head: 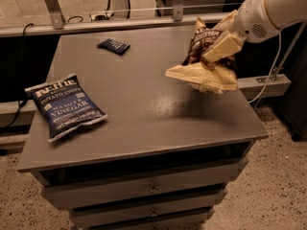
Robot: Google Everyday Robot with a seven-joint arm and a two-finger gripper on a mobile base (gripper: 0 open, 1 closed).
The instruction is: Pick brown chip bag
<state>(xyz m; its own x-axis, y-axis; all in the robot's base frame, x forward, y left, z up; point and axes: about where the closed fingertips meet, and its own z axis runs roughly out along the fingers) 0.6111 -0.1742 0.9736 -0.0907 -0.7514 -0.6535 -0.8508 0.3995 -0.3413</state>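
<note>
Upper right: cream two-finger gripper, jaws clamped on the crinkly dark brown chip bag with tan edges. It is pinched mid-body, so it sags and appears to hang clear of the grey worktop. The dark blue Kettle vinegar bag at left and the small flat dark blue packet at upper centre lie well apart.

Grey drawer cabinet on speckled floor.

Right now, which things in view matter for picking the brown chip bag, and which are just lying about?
In the job:
- brown chip bag, held up over the right side of the table
- tool, clamped on the bag's upper part

Just lying about:
- blue chip bag, flat at the table's left front
- small dark packet, flat near the rear edge
</note>
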